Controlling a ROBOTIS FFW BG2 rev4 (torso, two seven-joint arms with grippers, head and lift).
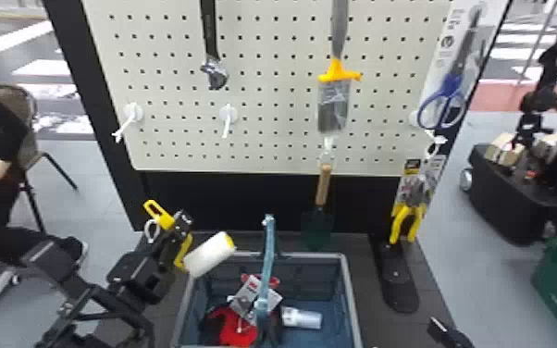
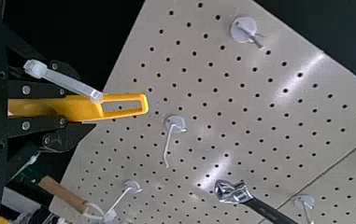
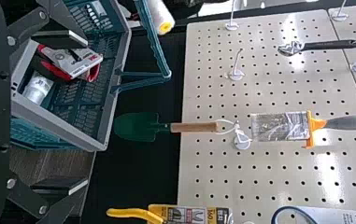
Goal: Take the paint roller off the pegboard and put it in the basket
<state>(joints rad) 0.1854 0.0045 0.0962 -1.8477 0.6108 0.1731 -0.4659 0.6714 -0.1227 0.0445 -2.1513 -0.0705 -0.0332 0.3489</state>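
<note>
My left gripper [image 1: 181,226] is shut on the yellow handle of the paint roller [image 1: 209,253], whose white sleeve slants over the left rim of the basket [image 1: 348,296]. In the left wrist view the left gripper [image 2: 62,108] pinches the yellow handle [image 2: 84,107], with a white tie looped at its end. My right gripper [image 1: 442,326] is low at the right in the head view. The right wrist view has the right gripper [image 3: 80,112] with its fingers wide apart and nothing between them, and the white roller sleeve [image 3: 156,14] beyond the basket handle.
The basket's blue handle [image 1: 269,259] stands upright across its middle; red items and a clear cup [image 1: 301,318] lie inside. On the pegboard [image 1: 273,106] hang a wrench [image 1: 210,41], a paint brush [image 1: 334,104], a trowel [image 1: 323,185], scissors [image 1: 444,108] and pliers [image 1: 407,217].
</note>
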